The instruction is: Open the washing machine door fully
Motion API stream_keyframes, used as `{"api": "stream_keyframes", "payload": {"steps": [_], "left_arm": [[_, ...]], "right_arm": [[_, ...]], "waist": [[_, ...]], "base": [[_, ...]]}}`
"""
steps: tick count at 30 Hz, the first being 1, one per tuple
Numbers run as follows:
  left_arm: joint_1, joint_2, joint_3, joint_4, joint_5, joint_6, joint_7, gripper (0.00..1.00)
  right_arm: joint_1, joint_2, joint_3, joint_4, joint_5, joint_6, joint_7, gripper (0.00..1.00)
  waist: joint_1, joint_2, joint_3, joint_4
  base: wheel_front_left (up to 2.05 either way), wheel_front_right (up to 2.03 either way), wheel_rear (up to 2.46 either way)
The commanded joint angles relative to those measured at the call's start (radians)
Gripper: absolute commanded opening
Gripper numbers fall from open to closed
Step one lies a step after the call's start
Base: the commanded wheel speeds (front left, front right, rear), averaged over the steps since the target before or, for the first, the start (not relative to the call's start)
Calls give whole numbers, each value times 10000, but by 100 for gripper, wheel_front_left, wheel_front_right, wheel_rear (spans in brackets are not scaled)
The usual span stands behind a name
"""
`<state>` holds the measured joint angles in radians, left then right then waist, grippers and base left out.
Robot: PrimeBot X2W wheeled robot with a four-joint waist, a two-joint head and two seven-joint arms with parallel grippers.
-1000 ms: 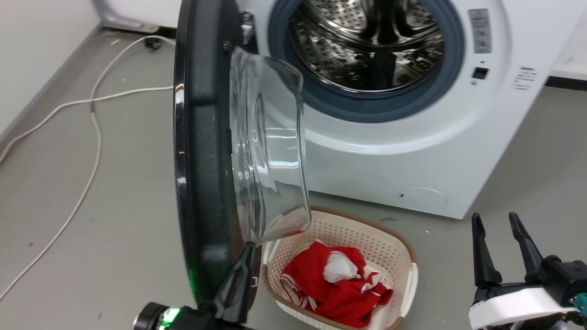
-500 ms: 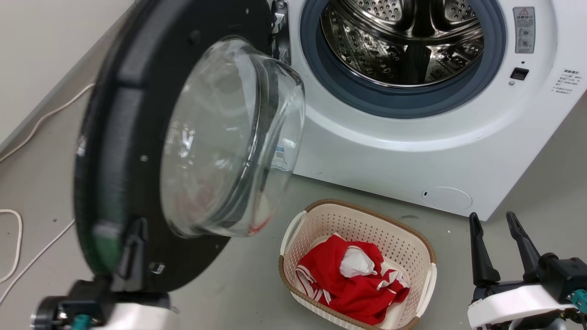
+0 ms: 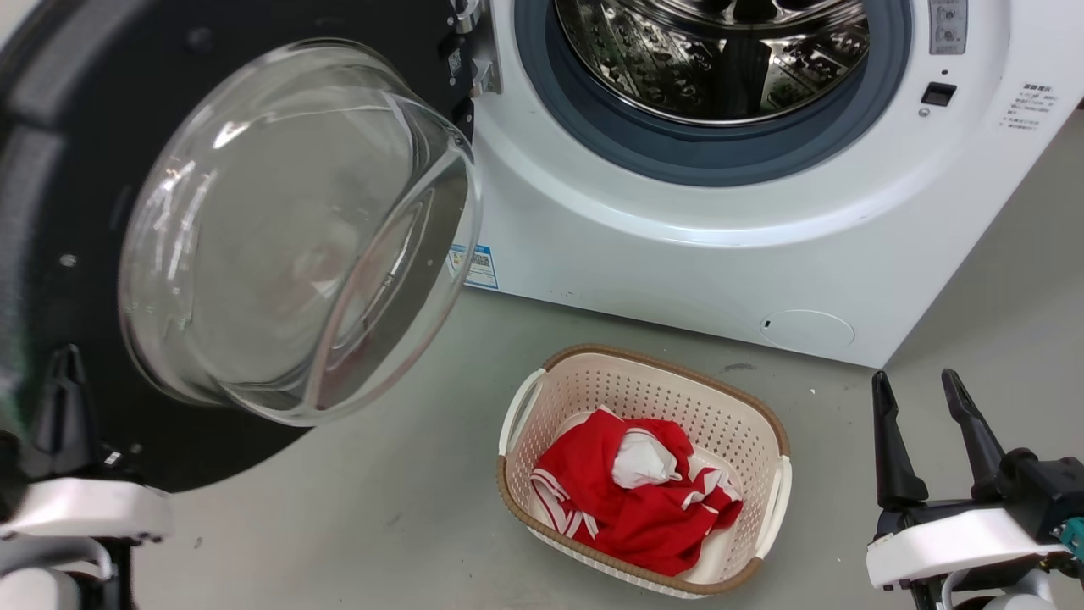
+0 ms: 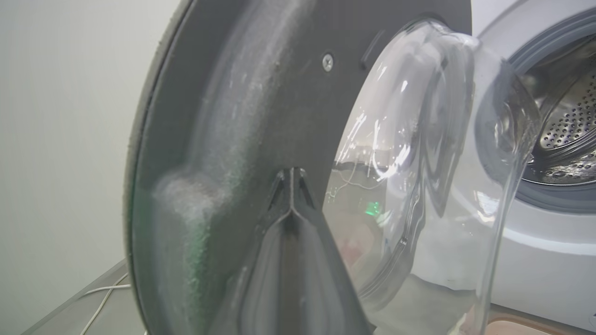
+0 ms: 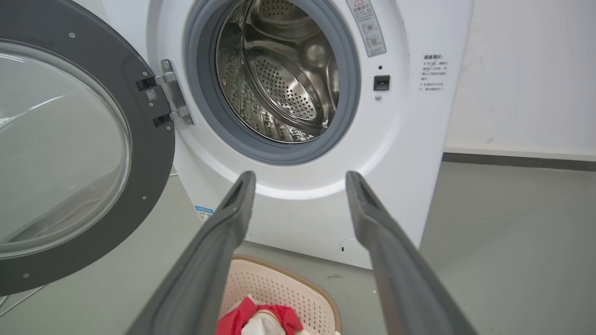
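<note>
The washing machine door (image 3: pixel 51 127) is a black disc with a bulging clear glass bowl (image 3: pixel 288 229). It stands swung far out to the left on its metal hinge (image 3: pixel 474 68), and the steel drum (image 3: pixel 720 51) is exposed. My left gripper (image 3: pixel 66 364) is shut, its tips against the door's inner black face near the lower rim. In the left wrist view the left gripper (image 4: pixel 291 174) lies against the door (image 4: pixel 233 116) beside the glass. The right gripper (image 3: pixel 915 377) stands open at the lower right, holding nothing. The right wrist view shows the right gripper (image 5: pixel 300 179), the door (image 5: pixel 153 139) and the hinge (image 5: pixel 172 93).
The white washing machine (image 3: pixel 677 254) fills the back. A cream basket (image 3: pixel 677 398) holding red and white clothes (image 3: pixel 627 500) sits on the grey floor in front of it, between my arms. A wall and a white cable (image 4: pixel 104 291) lie left of the door.
The door has swung further open to the left, from edge-on to showing its inner face. My left gripper moved left with it. The head camera shifted; the right gripper stayed put.
</note>
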<state>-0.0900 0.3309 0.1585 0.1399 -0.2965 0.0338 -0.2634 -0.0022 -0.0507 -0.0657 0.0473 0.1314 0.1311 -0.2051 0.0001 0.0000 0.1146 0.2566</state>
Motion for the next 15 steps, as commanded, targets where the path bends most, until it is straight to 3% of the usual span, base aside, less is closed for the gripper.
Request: {"api": "stream_keyframes", "payload": {"steps": [1,8,15], "left_arm": [[-270,181,197,256,-77,-38,-17,0],[-1032,599,745,1372,-62,-403,-19,0],[-555,305,1088,1040,424,-317,-19,0]], "right_arm": [[-163,13,2,7,-75,-7,5,100],[-261,13,-32,-28,-162,-5,17,100],[-232,13,8,75,-81,-5,-15,100]], "waist": [[-1,0,89,-78],[-1,0,192,-257],[-1,0,-21,-466]], "base": [[0,0,0],[0,0,0],[0,0,0]]}}
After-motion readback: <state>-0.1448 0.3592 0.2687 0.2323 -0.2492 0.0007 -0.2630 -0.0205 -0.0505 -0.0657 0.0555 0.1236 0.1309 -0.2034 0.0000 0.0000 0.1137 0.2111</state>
